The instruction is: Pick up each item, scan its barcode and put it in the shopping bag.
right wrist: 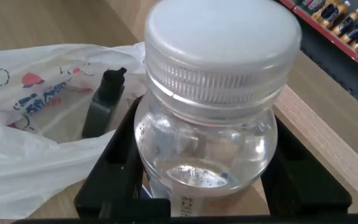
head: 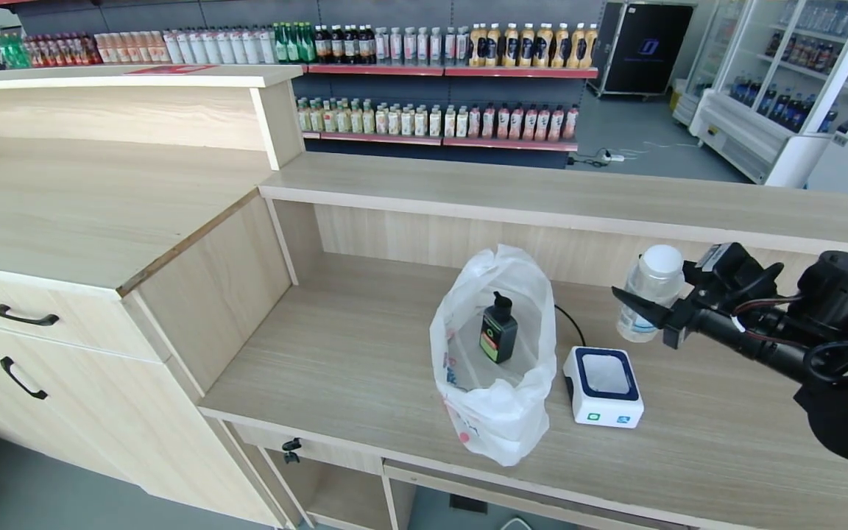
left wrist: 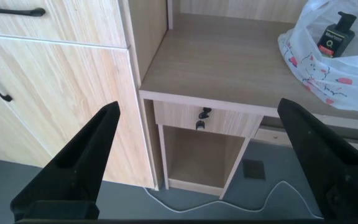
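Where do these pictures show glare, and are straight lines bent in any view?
Head view: the glass-door drinks fridge leans sideways, a wide-lens bend; the window of the white square scanner reflects pale light. Right wrist view: bright streaks lie on the clear plastic bottle with white ribbed cap. Left wrist view: no glare; the white plastic shopping bag is evenly lit.

Wide-apart jaws; shopping bag (left wrist: 325, 73) on counter (left wrist: 229, 56)
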